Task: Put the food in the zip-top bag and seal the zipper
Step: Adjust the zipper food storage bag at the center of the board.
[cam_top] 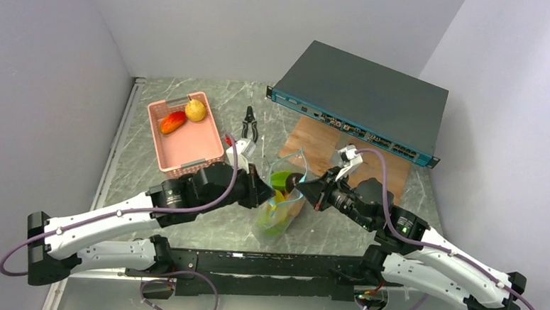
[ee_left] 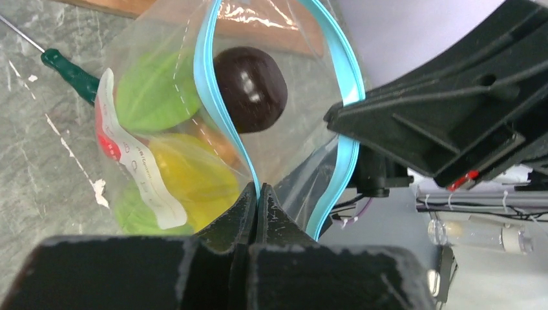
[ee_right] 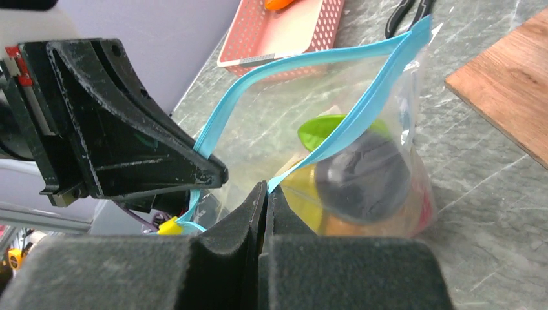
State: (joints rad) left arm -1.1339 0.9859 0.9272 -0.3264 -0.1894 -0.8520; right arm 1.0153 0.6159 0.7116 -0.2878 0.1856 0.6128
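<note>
From above, your zip-top bag (cam_top: pixel 281 201) stands between the arms, part-filled, while a pear (cam_top: pixel 195 110) and an orange-red piece (cam_top: pixel 173 122) lie in the pink basket (cam_top: pixel 187 147). In the left wrist view, your left gripper (ee_left: pixel 257 197) pinches the teal zipper (ee_left: pixel 205 84), and the bag's mouth gapes open. In the right wrist view, your right gripper (ee_right: pixel 266 194) pinches the opposite lip, so I judge that loading and sealing remain.

The table (cam_top: pixel 233 92) top is grey stone with thin white lines in it, like marble. Plain pale walls (cam_top: pixel 49 79) stand close on the left, at the back and on the right, so the place looks like a small nook. The light is soft and even. At the back right, a flat dark box (cam_top: pixel 364 89) with a blue front sits over part of a brown wooden board (cam_top: pixel 314 144).
</note>
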